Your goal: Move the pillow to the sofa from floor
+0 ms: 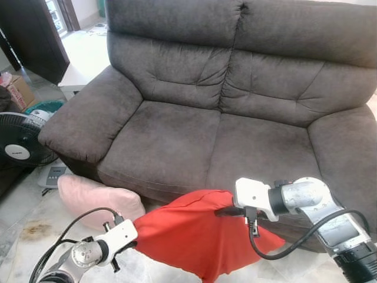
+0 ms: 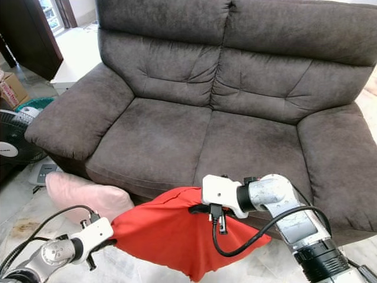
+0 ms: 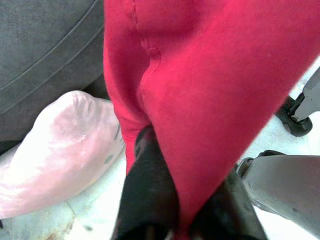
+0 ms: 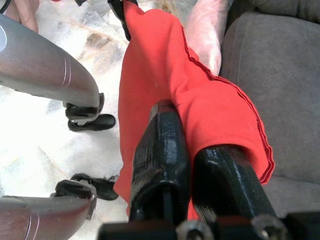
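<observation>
- Before the sofa (image 1: 235, 112), just off the front edge of its seat, both arms hold a red cloth (image 1: 194, 236) stretched between them above the floor (image 1: 23, 236).
- On the near left, the left arm reaches forward and to the right, bent low, with a black cable looping over its wrist.
- At that end the left gripper (image 3: 175, 210) has its two black fingers (image 3: 150, 185) pressed together on the cloth's left corner, red cloth pinched between them.
- From the near right, the right arm comes in with its elbow out and its forearm pointing left across the sofa front.
- At the cloth's upper right edge, the right gripper (image 4: 192, 160) is clamped on a fold of the red cloth.
- Left of the red cloth, a pink pillow (image 1: 94, 197) lies on the floor against the sofa base.
- Farther left stands a fan (image 1: 20, 141).
</observation>
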### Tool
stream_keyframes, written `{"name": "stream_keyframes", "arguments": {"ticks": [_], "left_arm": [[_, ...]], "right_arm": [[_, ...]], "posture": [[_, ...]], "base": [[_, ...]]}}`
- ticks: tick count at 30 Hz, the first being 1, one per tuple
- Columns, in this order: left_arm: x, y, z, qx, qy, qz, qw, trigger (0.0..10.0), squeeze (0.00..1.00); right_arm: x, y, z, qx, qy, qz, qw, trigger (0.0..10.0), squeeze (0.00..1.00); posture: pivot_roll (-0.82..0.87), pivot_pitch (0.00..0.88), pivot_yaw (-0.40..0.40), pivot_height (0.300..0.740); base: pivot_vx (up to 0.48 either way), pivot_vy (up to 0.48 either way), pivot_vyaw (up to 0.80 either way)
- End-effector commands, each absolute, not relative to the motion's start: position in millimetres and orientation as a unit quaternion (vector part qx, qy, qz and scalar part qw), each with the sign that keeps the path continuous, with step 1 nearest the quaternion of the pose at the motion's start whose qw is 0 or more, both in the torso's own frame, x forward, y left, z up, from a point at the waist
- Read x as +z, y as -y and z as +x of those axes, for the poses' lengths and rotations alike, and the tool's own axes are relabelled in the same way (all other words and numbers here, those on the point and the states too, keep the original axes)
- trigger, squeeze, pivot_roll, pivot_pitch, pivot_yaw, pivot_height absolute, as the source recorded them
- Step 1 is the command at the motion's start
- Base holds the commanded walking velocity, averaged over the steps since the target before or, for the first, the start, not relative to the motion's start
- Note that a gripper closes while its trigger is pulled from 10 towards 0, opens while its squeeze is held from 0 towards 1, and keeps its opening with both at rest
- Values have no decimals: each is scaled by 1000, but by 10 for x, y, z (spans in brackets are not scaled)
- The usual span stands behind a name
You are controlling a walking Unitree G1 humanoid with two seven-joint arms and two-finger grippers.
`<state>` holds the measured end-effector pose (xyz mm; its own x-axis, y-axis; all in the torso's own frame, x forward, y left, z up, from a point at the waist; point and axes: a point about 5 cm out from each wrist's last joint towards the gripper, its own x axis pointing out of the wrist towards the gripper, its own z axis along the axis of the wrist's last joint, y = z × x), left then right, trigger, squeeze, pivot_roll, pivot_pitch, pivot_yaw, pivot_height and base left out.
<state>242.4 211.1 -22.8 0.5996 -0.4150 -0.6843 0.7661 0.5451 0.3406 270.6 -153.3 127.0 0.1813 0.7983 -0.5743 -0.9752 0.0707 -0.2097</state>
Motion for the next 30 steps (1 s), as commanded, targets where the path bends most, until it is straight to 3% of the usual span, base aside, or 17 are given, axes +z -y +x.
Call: {"name": "stream_keyframes", "arguments": {"ticks": [1,9,14,16,20,21,27,28,30], "left_arm": [[-232,-2115,2424,-349,-274,321,837,0,0],[-192,-2143,2465,-305,-257,294,869,0,0],[-44,-2196,2611,-244,-213,270,907,0,0],[80,-2233,2719,-200,-176,261,928,0,0],[536,-2317,3035,-51,-48,209,975,0,0],[649,-2250,3098,-43,-14,185,982,10000,0],[951,-1902,3252,-48,73,157,984,10000,0],[951,-1902,3252,-48,73,157,984,10000,0],[1201,-1691,3317,-27,132,143,980,10000,0]], "right_arm": [[1442,1455,2709,628,-108,-279,719,10000,0],[1388,1441,2703,624,-110,-267,726,10000,0],[1344,1451,2686,618,-113,-258,734,10000,0],[1329,1460,2715,601,-105,-251,752,10000,0],[1337,1491,2925,491,-43,-214,843,10000,0],[1299,1502,2994,440,-27,-200,875,10000,0],[1078,1417,3065,298,2,-148,943,10000,0],[1078,1417,3065,298,2,-148,943,10000,0],[1039,1368,3043,242,20,-94,966,10000,0]], "posture": [[122,41,-63,740],[124,33,-54,740],[127,26,-51,740],[128,22,-52,740],[139,12,-54,740],[142,8,-53,740],[135,15,-50,740],[135,15,-50,740],[135,21,-45,740]], "base": [[0,0,0],[0,0,0],[0,0,0],[0,0,0],[0,0,0],[0,0,0],[0,0,0],[0,0,0],[0,0,0]]}}
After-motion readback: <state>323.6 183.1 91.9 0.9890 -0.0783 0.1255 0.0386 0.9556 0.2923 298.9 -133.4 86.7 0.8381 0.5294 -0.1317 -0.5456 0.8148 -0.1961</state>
